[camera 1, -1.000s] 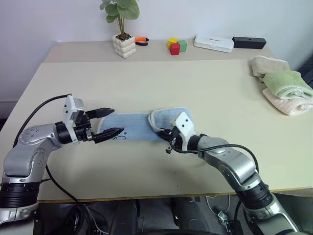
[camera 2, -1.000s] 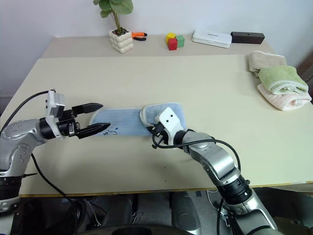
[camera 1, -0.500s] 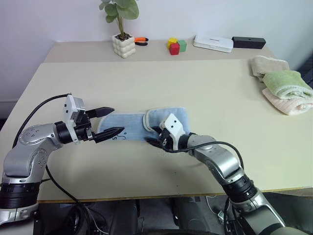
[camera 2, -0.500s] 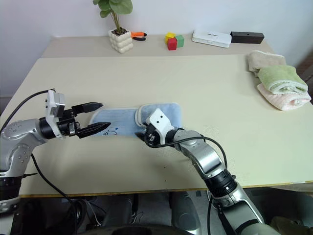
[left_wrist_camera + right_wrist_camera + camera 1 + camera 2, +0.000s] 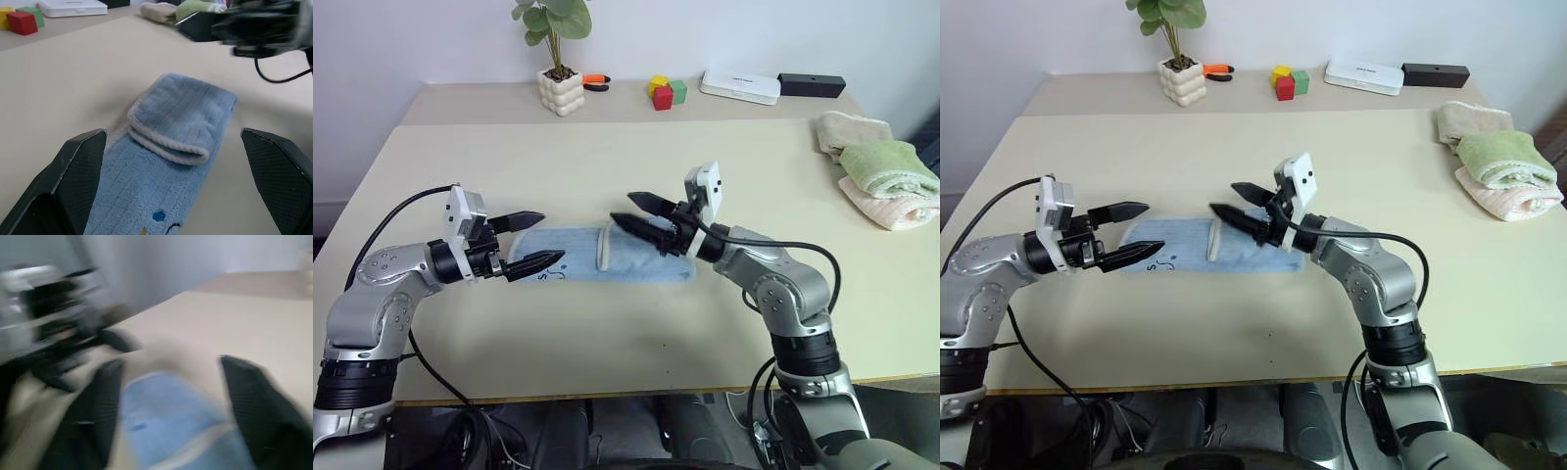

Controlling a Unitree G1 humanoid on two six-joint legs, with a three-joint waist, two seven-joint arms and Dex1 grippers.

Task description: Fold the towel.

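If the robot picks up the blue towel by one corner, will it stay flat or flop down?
Probably flop: the towel is soft terry cloth, already doubled over on itself at one end. It looks light and thin, lying flat on the table. Its fuzzy pile likely grips rather than slips.

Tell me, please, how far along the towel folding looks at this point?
One fold looks done: the right end of the towel lies doubled over its middle. Nothing is in hand; the right gripper hangs open above the fold, the left gripper open over the flat end. Folding that end looks left to do.
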